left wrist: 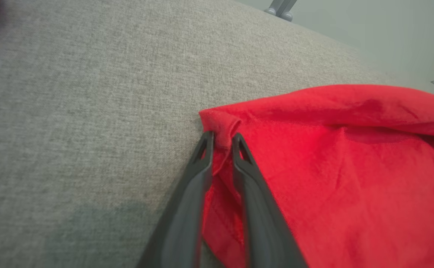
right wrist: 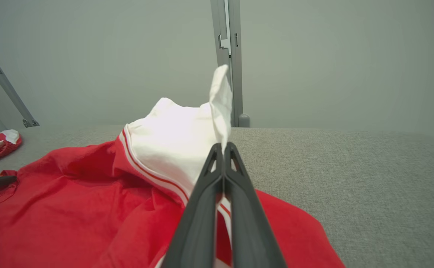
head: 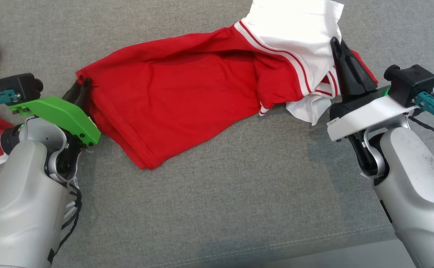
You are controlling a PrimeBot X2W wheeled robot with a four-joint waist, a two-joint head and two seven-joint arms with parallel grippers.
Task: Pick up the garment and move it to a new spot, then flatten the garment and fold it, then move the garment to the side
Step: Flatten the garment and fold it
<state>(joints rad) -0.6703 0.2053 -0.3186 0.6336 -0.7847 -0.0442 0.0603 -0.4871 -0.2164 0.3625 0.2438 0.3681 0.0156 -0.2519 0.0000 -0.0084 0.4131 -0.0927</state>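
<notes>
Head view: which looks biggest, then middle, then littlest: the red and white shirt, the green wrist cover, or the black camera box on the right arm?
Largest: red and white shirt, by far.
Next: green wrist cover.
Smallest: black camera box.
</notes>
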